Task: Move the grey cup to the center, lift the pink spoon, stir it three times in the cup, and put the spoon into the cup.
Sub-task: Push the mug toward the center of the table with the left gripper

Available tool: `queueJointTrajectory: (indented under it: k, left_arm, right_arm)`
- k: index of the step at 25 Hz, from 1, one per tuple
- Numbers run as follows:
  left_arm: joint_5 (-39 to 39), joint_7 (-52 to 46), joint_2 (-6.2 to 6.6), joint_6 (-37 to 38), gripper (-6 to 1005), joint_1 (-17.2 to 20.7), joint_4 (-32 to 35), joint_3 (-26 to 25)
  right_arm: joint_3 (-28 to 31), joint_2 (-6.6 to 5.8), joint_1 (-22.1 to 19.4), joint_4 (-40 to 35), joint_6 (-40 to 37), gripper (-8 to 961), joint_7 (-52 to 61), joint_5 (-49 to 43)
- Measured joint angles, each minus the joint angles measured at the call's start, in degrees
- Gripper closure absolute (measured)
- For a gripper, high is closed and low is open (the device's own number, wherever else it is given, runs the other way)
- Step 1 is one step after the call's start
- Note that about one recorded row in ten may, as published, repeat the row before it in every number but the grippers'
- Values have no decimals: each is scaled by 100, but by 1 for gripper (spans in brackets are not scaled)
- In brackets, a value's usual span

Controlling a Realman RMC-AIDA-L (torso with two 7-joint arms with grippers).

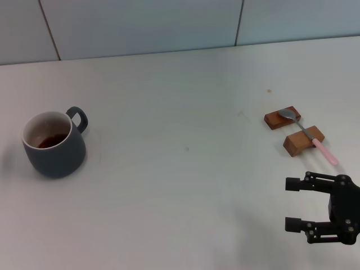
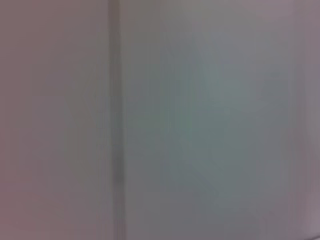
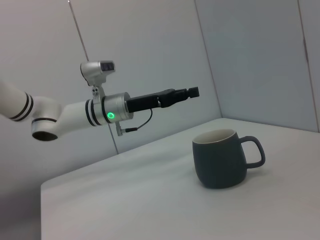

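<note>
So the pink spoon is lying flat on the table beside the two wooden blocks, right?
Not quite. The pink spoon is not flat on the table: the head view shows it propped across the two wooden blocks, its metal bowl on the farther block and its pink handle overhanging the nearer one.

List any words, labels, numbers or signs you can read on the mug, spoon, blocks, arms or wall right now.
None can be read.
Grey cup: plain glaze, no print.
Pink spoon and the two wooden blocks: no marks.
Right gripper: plain black, no label visible.
Left gripper: no text; only a green light on the arm's wrist.
The left wrist view shows only blurred wall.
</note>
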Motion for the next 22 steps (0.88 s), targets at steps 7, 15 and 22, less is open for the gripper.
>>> queueJointTrajectory:
  k: [7,15,22]
  left_arm:
    - [-1335,3586,-68,-1466,1001,314,-1381,-88]
    - [-1573,5780,-84,-1534,1000,524,-2333,-201]
    - [-1614,6672,-95,-1732,1000,494,-2842,-521]
  right_arm:
    - [0,-1,0,0,0,138,0,0]
    - [50,-1,8,0,7,138,5,0]
    - [66,4,16,0,8,138,7,6]
